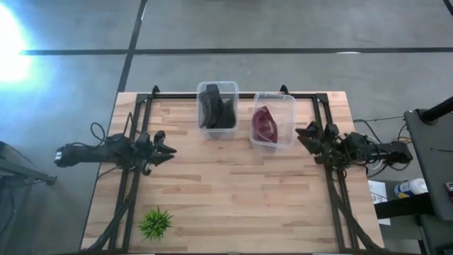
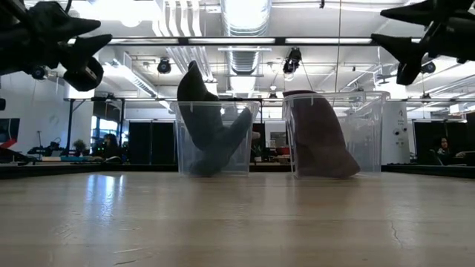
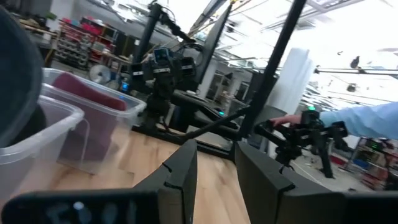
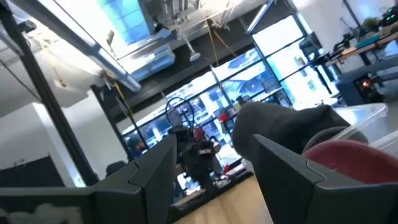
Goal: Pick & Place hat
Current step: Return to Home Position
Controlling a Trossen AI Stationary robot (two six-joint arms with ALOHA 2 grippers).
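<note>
A dark grey hat (image 1: pixel 216 110) stands in the left clear bin (image 1: pixel 217 88) at the table's far middle; it sticks up above the rim in the low view (image 2: pixel 204 119). A maroon hat (image 1: pixel 265 125) lies in the right clear bin (image 1: pixel 274 99), also seen in the low view (image 2: pixel 315 137). My left gripper (image 1: pixel 168 149) is open and empty, raised over the table's left side. My right gripper (image 1: pixel 303 134) is open and empty, raised just right of the maroon hat's bin.
A small green plant (image 1: pixel 156 223) sits near the table's near left corner. Dark frame rails (image 1: pixel 134 177) run along both sides of the table. The wooden table top (image 1: pixel 233 191) between the bins and the near edge is bare. A person's sleeve (image 3: pixel 367 118) shows beyond the table.
</note>
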